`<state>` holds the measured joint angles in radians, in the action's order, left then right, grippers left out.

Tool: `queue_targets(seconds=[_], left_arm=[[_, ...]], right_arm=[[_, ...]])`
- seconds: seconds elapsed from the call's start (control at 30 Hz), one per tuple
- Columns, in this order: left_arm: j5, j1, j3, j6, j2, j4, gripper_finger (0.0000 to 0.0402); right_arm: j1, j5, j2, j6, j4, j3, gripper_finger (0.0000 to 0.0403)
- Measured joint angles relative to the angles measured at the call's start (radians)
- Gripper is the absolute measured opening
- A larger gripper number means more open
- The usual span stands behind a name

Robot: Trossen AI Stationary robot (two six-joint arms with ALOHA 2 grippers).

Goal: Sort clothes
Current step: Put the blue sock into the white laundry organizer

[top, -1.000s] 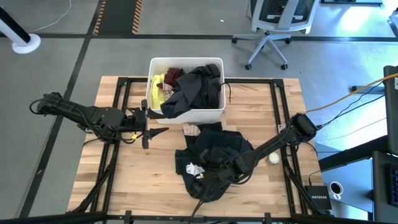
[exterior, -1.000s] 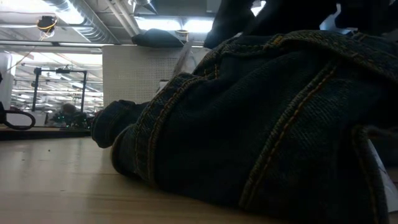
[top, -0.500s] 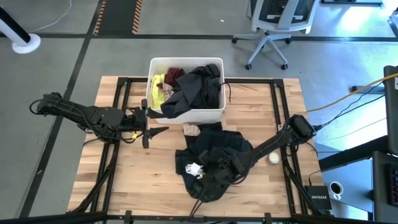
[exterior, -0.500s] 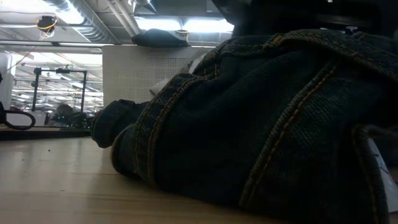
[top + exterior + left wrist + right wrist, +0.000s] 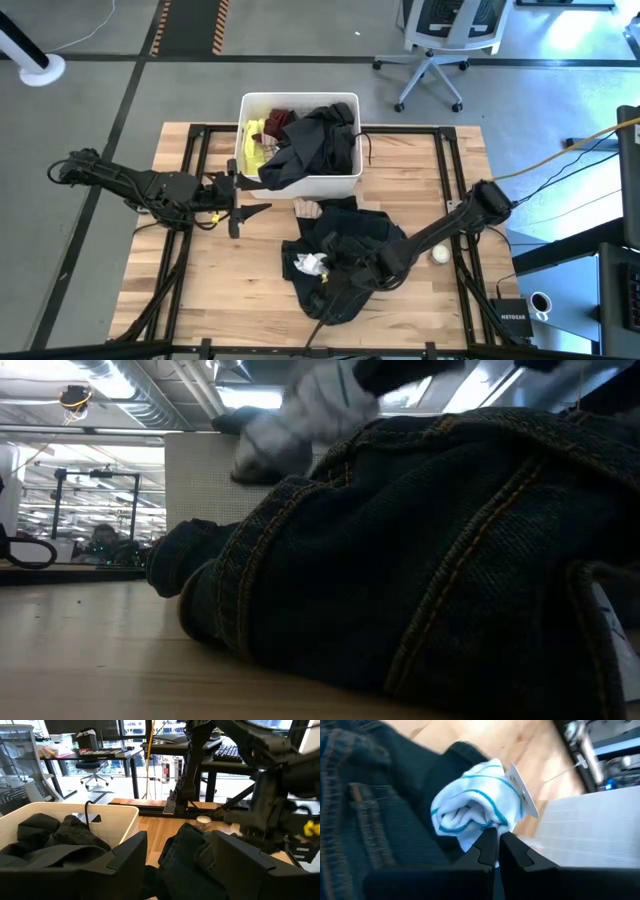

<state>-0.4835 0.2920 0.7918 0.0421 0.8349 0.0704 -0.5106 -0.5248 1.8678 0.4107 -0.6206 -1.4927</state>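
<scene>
Right gripper point(image 5: 325, 268) over the near-middle of the table point(image 5: 200, 290), above the dark jeans point(image 5: 350, 250); jaws pinched nearly closed on a rolled white sock with teal stitching point(image 5: 475, 812), small tag hanging off it. From overhead the sock point(image 5: 312, 264) shows as a pale bundle on the left part of the jeans heap; from table height it appears lifted just above the denim. Jeans lie crumpled, orange seam stitching visible, spread from the table's middle toward the near edge. Small white cup or roll on the bare wood just right of the jeans, beside the right arm. Small pale piece point(image 5: 305, 209) at the far edge of the jeans, close to the basket's near wall. Left gripper point(image 5: 262, 210) hovers over the left-middle of the table, fingers spread apart, holding nothing, pointing toward the jeans. White basket point(image 5: 300, 185) at the far-middle edge: large dark garment point(image 5: 310, 145) heaped inside and draped over its near rim, neon yellow piece point(image 5: 252, 145) against its left wall, maroon piece point(image 5: 280, 118) in the far part.
</scene>
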Motion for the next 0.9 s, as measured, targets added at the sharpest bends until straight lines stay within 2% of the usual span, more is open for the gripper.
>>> queue_targets(seconds=[0.2, 0.37, 0.57, 0.63, 0.8, 0.9], left_arm=[[0.000, 0.000, 0.000, 0.003, 0.000, 0.012, 0.0214], [0.000, 0.000, 0.000, 0.001, 0.000, 0.034, 0.0214], [0.000, 0.000, 0.000, -0.020, 0.000, 0.052, 0.0214], [0.000, 0.000, 0.000, -0.020, 0.000, 0.052, 0.0214], [0.000, 0.000, 0.000, -0.020, 0.000, 0.052, 0.0214], [0.000, 0.000, 0.000, -0.020, 0.000, 0.053, 0.0214]], right_arm=[[0.007, -0.070, -0.046, 0.069, -0.087, -0.100, 0.0007], [0.012, -0.235, -0.114, 0.136, -0.122, -0.159, 0.0007], [0.116, -0.364, -0.207, 0.199, -0.131, -0.186, 0.0007], [0.180, -0.370, -0.230, 0.201, -0.144, -0.186, 0.0007], [0.339, -0.293, -0.245, 0.201, -0.142, -0.185, 0.0007], [0.420, -0.284, -0.244, 0.200, -0.139, -0.173, 0.0010]])
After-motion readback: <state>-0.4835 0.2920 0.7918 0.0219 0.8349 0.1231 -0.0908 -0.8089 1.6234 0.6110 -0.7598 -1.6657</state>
